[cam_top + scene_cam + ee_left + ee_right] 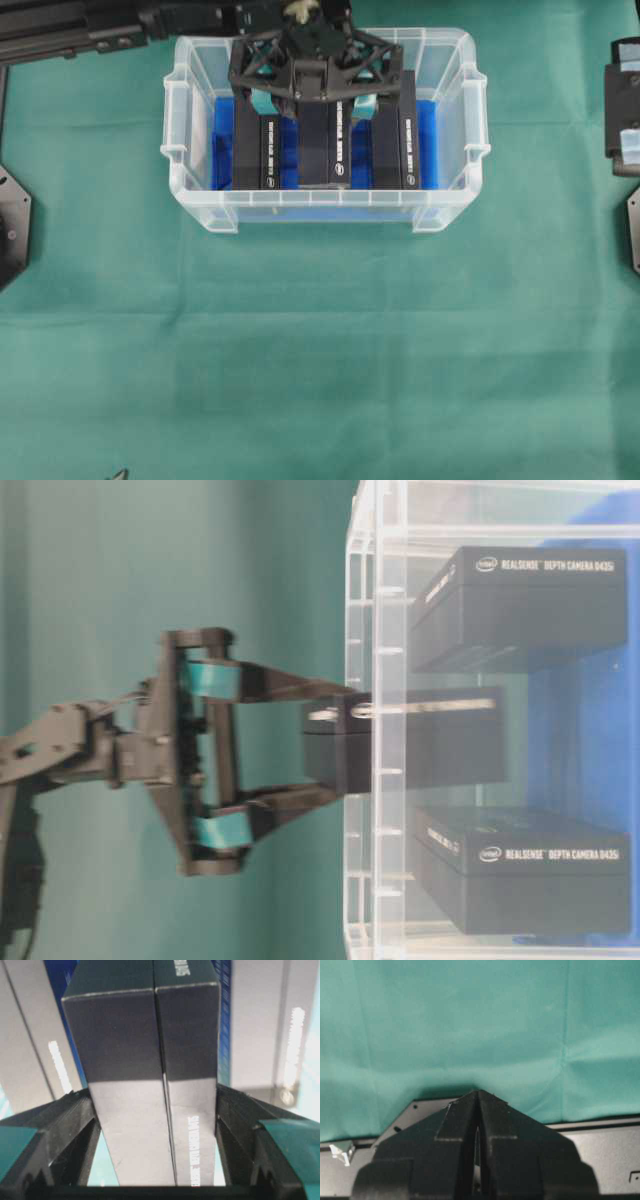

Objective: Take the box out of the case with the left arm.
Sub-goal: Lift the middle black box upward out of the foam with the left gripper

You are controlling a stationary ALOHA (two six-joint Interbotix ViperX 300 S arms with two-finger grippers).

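The clear case [320, 212] with a blue floor stands at the table's back middle and holds three upright black boxes. My left gripper [314, 102] reaches down over it, shut on the middle box [322, 150]. In the table-level view the gripper [338, 742] pinches the end of this box [420, 740], which pokes out past the case's rim [358, 780]. The left wrist view shows the box [150, 1060] filling the gap, with the black fingers [75, 1120] pressed against both of its sides. My right gripper [479, 1097] is shut on nothing over green cloth.
Two more black boxes flank the held one, one on its left [255, 150] and one on its right [393, 150]. The right arm [622, 100] rests at the table's far right edge. Green cloth [320, 350] covers the table.
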